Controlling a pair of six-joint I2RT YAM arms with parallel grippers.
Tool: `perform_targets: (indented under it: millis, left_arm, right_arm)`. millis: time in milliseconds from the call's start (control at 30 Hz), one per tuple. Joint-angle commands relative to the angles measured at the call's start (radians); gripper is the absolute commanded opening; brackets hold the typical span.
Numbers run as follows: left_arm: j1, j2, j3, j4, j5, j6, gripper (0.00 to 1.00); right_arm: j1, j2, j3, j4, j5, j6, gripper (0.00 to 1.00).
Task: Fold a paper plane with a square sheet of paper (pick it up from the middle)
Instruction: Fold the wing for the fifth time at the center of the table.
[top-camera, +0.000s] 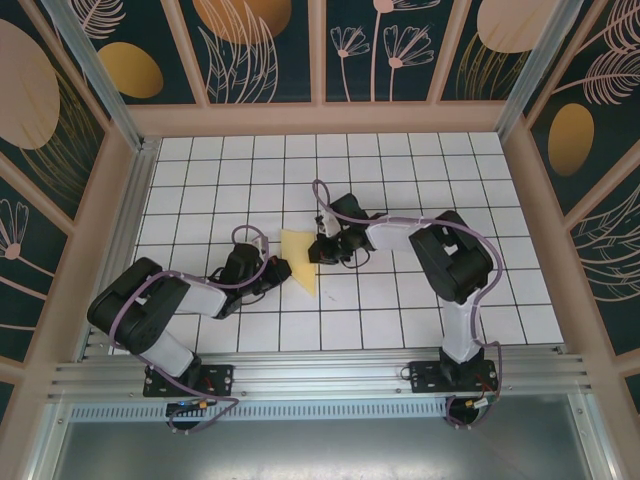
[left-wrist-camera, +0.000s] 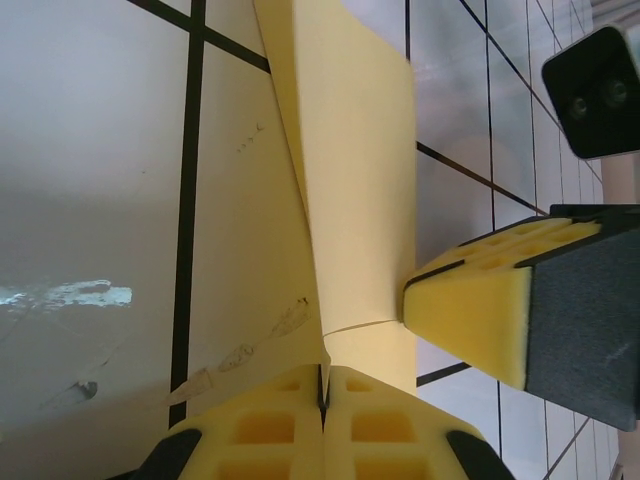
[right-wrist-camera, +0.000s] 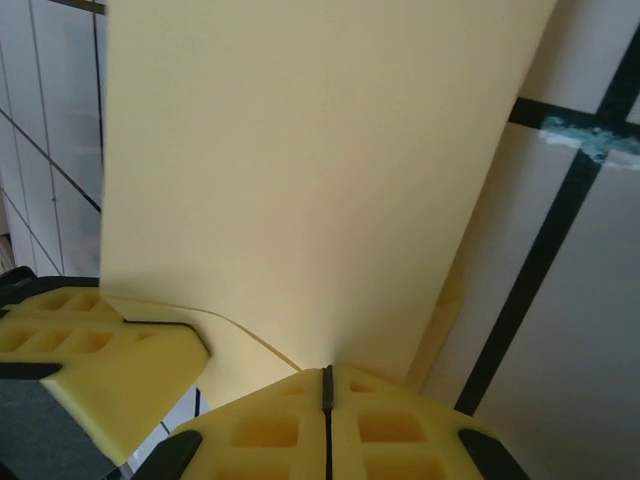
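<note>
The square sheet of paper (top-camera: 299, 264) is pale yellow and folded into a narrow wedge, standing up off the white tiled floor between both arms. My left gripper (top-camera: 274, 269) is shut on its left edge; in the left wrist view the paper (left-wrist-camera: 350, 170) runs up from the closed gripper (left-wrist-camera: 325, 378). My right gripper (top-camera: 319, 250) is shut on the opposite side; in the right wrist view the paper (right-wrist-camera: 320, 170) rises from the closed gripper (right-wrist-camera: 326, 378). Each wrist view catches one yellow foam finger of the other arm: the right arm's fingertip (left-wrist-camera: 470, 310) and the left arm's fingertip (right-wrist-camera: 100, 355), both touching the paper.
The white tiled floor (top-camera: 400, 170) with black grid lines is walled by wooden panels on three sides. An aluminium rail (top-camera: 320, 375) carries both arm bases at the near edge. Both arms reach toward the middle.
</note>
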Motion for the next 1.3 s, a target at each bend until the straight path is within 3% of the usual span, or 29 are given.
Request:
perform_targets:
  millis: [0,367,533,867,1267]
  left_arm:
    - [-0.004,0.011,0.021,-0.021,-0.001,0.016,0.05]
    - [-0.003,-0.01,0.057,-0.017,-0.006,-0.03,0.25]
    - [-0.004,-0.049,0.071,-0.08,-0.061,-0.049,0.22]
    - [-0.01,-0.011,0.199,-0.428,-0.181,-0.024,0.08]
    - [-0.045,0.024,0.318,-0.612,-0.261,0.029,0.05]
  right_arm:
    - [0.007,0.032,0.03,-0.054,0.048,-0.011,0.06]
    - [0.008,0.065,0.043,-0.119,0.113,-0.01,0.06]
    - [0.014,0.086,0.056,-0.152,0.138,-0.015,0.06]
    - [0.035,0.077,0.065,-0.174,0.176,0.005,0.06]
    - [0.022,-0.068,0.08,-0.03,0.068,0.087,0.14]
